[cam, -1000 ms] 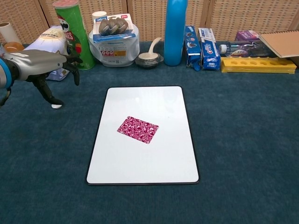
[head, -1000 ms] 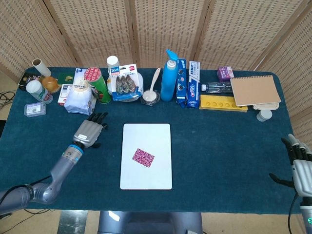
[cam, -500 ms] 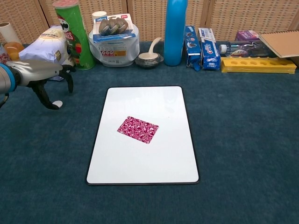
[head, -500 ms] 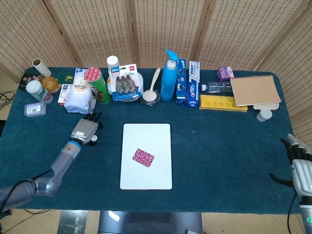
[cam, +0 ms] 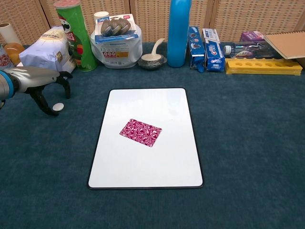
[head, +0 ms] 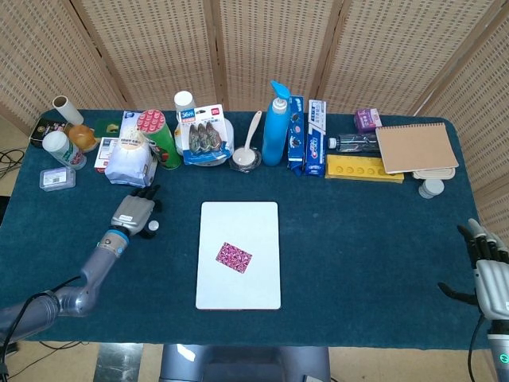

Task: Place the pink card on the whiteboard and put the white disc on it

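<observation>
1. Head view: your left hand (head: pixel 133 213) rests on the blue cloth table (head: pixel 358 231), fingers spread and holding nothing, with the small white disc (head: pixel 152 226) just beside it. Your right hand (head: pixel 491 278) sits at the table's right edge, fingers apart and empty.
2. Chest view: the pink patterned card (cam: pixel 140 132) lies on the white rectangular whiteboard (cam: pixel 147 167); the disc (cam: pixel 58 107) rests on the cloth left of the board, between your left hand's (cam: pixel 35 78) downturned fingers (cam: pixel 42 101).

The card (cam: pixel 140 132) lies on the whiteboard (cam: pixel 157 164) at the surface's centre; the disc (cam: pixel 58 107) sits left of it, beside the left hand (cam: pixel 43 81).
</observation>
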### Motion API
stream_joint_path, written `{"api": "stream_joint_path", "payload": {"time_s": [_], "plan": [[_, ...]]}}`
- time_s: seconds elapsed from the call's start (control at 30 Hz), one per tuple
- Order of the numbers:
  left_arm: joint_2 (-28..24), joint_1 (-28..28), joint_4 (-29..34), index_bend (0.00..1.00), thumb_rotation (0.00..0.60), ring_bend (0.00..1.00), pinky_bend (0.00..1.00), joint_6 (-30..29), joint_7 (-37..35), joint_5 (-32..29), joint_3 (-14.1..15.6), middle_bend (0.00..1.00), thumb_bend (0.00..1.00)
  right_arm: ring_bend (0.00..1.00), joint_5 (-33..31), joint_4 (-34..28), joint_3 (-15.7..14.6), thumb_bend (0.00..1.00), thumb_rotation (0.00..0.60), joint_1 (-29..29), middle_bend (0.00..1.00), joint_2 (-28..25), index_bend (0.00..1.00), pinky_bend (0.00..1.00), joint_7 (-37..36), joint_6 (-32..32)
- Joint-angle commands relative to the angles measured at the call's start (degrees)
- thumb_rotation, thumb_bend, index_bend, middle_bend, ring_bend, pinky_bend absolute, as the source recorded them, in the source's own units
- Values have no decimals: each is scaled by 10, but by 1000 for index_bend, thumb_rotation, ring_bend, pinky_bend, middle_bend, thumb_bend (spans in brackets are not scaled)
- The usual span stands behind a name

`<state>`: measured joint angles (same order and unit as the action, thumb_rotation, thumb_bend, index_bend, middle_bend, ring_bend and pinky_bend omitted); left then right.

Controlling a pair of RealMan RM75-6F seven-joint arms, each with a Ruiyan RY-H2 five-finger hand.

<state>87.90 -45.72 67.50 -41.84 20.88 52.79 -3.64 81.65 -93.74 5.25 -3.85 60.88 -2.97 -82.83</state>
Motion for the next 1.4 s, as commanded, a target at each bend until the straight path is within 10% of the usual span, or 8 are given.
{"api": "stream_joint_path", "payload": {"time_s": [0.03, 0.33, 0.8, 1.4], "plan": [[1, 0, -1, 384, 600, 0, 63, 2, -1, 1, 0, 0, 189, 0, 0, 0, 0, 0, 600, 0, 0, 0, 0, 0, 0, 0], [-1, 3, 7, 585, 600, 0, 63, -4, 1, 5, -2, 0, 260, 0, 0, -1, 0, 0, 600, 1, 0, -2, 0, 0, -5, -1], [-10, 5, 36, 596, 600, 0, 63, -22, 14, 4, -7, 0, 264, 0, -1, -2, 1, 0, 600, 0, 0, -3, 0, 0, -7, 1], [-40, -25, 274, 596, 600, 0, 63, -79, 92, 54, -15, 0, 263, 0, 3, -5, 1, 0, 600, 4, 0, -9, 0, 0, -20, -7]]}}
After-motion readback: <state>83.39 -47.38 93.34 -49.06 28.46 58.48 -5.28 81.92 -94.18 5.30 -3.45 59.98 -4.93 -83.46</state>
